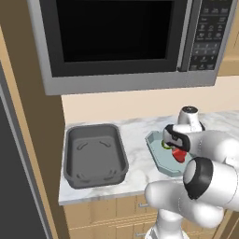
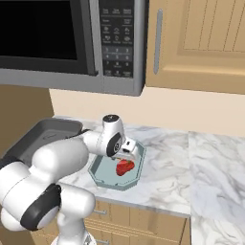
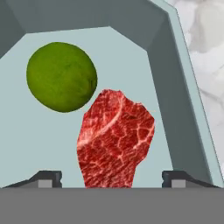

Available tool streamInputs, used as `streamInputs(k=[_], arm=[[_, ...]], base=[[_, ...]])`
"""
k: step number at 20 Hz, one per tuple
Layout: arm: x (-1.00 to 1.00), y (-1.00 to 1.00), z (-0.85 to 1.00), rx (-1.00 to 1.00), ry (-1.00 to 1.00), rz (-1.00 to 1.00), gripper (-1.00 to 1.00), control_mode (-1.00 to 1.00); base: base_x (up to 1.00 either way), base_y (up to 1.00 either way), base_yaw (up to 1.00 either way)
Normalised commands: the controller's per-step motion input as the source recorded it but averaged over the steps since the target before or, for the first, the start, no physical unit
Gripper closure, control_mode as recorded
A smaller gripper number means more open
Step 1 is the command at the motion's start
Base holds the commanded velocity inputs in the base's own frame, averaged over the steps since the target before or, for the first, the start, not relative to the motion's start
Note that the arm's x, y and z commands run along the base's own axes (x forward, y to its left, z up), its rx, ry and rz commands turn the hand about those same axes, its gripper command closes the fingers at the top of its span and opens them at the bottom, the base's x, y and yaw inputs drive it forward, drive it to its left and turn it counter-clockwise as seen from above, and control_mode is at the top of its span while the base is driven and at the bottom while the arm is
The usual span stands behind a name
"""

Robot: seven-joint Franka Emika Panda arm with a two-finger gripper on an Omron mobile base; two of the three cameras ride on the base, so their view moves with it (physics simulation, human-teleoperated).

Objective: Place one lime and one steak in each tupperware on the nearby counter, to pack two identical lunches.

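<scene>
Far left on the marbled worktop (image 1: pixel 140 135) sits the dark grey tupperware (image 1: pixel 95 156), nothing in it as far as I can see. Moving right, the pale blue-grey octagonal tupperware (image 1: pixel 158 154) already has a yellow-green lime (image 3: pixel 61 76) and a bright red steak (image 3: pixel 114 138) lying in it, the two just about touching. The claw (image 3: pixel 112 177) hangs right over that tray, jaws spread wide with the steak between the tips but not pinched, so it's got hold of nothing. From the right base view you can see the steak (image 2: pixel 125 167) flat on the tray floor under the hand.

My guess on handling: the steak's soft and floppy, probably a bit slick, so grab it across the thick middle, not a thin edge. The lime's firm and round and will roll, so pinch it dead across its widest part. Both look light.
</scene>
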Motion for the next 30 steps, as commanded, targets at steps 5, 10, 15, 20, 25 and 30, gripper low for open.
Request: streamInputs(k=[5, 10, 15, 20, 25, 30], arm=[[-0.46, 0.0, 0.56, 0.0, -0.18, 0.0, -1.0, -1.0], [-0.98, 0.0, 0.51, 0.0, -0.25, 0.0, -1.0, -1.0], [-0.79, 0.0, 0.38, 0.0, -0.19, 0.0, -1.0, -1.0], [-0.56, 0.0, 0.06, 0.01, -0.03, 0.0, -1.0, 1.0], [0.0, 0.0, 0.0, 0.0, 0.0, 0.0, -1.0, 1.0], [0.0, 0.0, 0.0, 0.0, 0.0, 0.0, -1.0, 1.0]], base=[[0.0, 0.0, 0.0], [0.0, 0.0, 0.0], [0.0, 0.0, 0.0], [-0.4, 0.0, 0.0], [-1.0, 0.03, -0.05], [-1.0, 0.04, -0.32]])
